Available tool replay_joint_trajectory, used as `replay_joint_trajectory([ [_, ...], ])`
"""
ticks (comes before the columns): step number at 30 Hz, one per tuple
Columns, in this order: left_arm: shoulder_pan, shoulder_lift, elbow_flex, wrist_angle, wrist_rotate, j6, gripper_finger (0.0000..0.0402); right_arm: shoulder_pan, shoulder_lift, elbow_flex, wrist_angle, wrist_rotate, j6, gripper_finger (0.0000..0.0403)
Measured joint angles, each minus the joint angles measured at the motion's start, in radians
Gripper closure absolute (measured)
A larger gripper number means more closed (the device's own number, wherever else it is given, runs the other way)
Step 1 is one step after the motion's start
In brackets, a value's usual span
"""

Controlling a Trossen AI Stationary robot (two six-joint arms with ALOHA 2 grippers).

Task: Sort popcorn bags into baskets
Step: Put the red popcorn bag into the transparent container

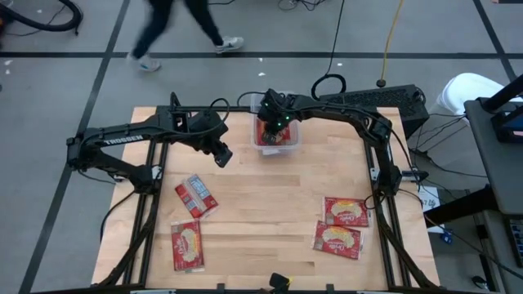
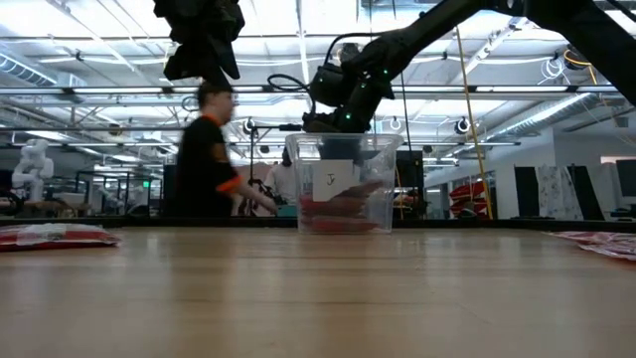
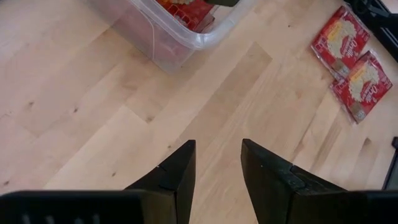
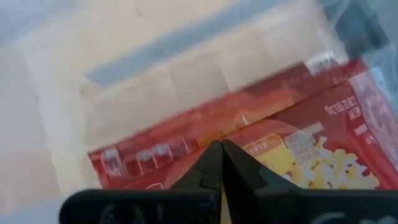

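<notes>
The clear tub (image 1: 292, 140) (image 2: 343, 149) stands at the middle of the table's far edge, with red popcorn bags (image 2: 338, 211) lying slanted inside. My right gripper (image 1: 274, 131) (image 4: 221, 152) hangs over the tub's rim, shut over a red bag (image 4: 323, 155). My left gripper (image 1: 221, 155) (image 3: 217, 162) hovers open above bare wood, left of the tub. Two bags (image 1: 196, 196) (image 1: 186, 245) lie flat at the near left, and two more (image 1: 346, 211) (image 1: 337, 241) at the near right. My right gripper holds nothing between its two shut fingers, coming from above and pointing down into the tub. A red popcorn bag stretches away below the fingertips, over another red bag (image 4: 186, 137) in the tub. Whether it rests on that one, I cannot tell.
A person (image 1: 176, 28) (image 2: 204, 159) walks past beyond the table's far edge. A black keyboard-like box (image 1: 384, 98) sits at the far right corner, and cables run along the far edge. A small dark object (image 1: 279, 282) lies at the near edge. Bare wood fills the table's middle (image 1: 270, 204).
</notes>
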Motion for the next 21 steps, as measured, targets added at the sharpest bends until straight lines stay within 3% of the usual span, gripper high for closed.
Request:
replay_joint_trajectory([
  [11, 0.004, 0.000, 0.000, 0.001, 0.007, 0.018, 0.0270, -0.018, -0.010, 0.166, -0.132, -0.021, -0.044, 0.0403],
  [21, 0.004, 0.000, 0.000, 0.001, 0.010, 0.007, 0.0270, -0.071, 0.022, 0.173, -0.291, 0.009, -0.201, 0.0403],
])
